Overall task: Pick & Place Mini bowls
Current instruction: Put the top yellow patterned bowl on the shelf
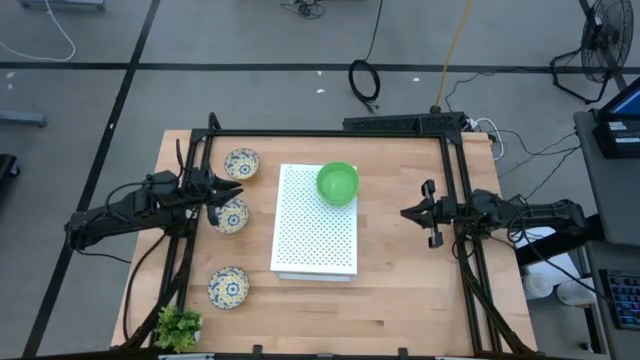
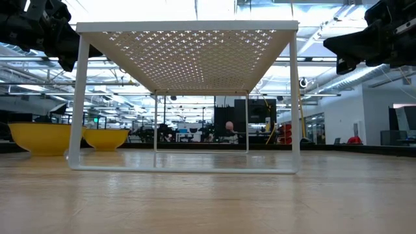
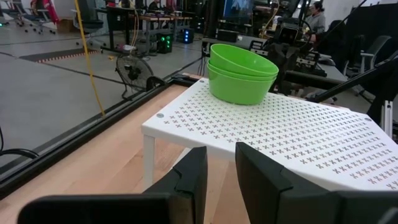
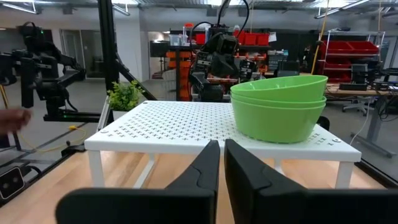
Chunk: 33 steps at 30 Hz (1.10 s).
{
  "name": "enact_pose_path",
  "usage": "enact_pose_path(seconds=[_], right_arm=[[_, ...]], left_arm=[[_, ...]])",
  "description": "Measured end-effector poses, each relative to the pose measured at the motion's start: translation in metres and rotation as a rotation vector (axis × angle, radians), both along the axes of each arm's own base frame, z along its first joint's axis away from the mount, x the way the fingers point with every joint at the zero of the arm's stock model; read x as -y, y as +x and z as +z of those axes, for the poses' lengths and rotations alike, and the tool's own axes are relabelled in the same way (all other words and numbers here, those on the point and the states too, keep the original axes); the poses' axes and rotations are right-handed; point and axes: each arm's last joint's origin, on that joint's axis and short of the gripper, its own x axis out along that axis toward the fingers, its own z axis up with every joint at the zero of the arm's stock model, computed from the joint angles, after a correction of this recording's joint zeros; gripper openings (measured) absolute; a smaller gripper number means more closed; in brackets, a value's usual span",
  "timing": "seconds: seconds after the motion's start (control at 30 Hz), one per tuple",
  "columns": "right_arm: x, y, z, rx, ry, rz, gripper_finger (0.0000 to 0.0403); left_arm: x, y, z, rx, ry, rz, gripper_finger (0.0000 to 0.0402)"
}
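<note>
Stacking visible wrist-side, green bowls (image 3: 242,78), overhead one

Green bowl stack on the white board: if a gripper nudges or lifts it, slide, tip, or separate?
The green bowls look like nested smooth plastic, so probably light and apt to slide on the perforated board. The low, wide shape likely resists tipping. Gripping one rim may lift only the top bowl.

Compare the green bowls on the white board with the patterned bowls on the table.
The green bowls are plain and nested into one stack; the patterned bowls are cream with a blue-and-yellow pattern and lie apart. The green bowls sit raised on the white board; the patterned bowls rest on the wooden table to its left. Both are small, round and upright.
</note>
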Motion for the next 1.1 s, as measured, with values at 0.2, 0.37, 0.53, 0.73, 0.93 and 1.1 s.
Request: enact_pose_path(seconds=[0.2, 0.37, 0.53, 0.73, 0.93, 1.1], right_arm=[[0.0, 0.0, 0.0, 0.0, 0.0, 0.0, 0.0012], [0.0, 0.0, 0.0, 0.0, 0.0, 0.0, 0.0012], [0.0, 0.0, 0.0, 0.0, 0.0, 0.0, 0.0015], [0.0, 0.0, 0.0, 0.0, 0.0, 0.0, 0.0012], [0.0, 0.0, 0.0, -0.001, 0.0, 0.0, 0.0014], [0.0, 0.0, 0.0, -0.001, 0.0, 0.0, 0.0015]], left_arm=[[0.0, 0.0, 0.0, -0.001, 0.0, 0.0, 0.0088], [0.0, 0.0, 0.002, 0.016, 0.021, -0.001, 0.0088], [0.0, 0.0, 0.015, 0.129, 0.104, -0.001, 0.0088], [0.0, -0.002, 0.031, 0.301, 0.129, 0.003, 0.0088], [0.0, -0.004, 0.04, 0.361, 0.259, 0.053, 0.0088], [-0.012, 0.002, 0.032, 0.178, 0.002, 0.381, 0.0088]])
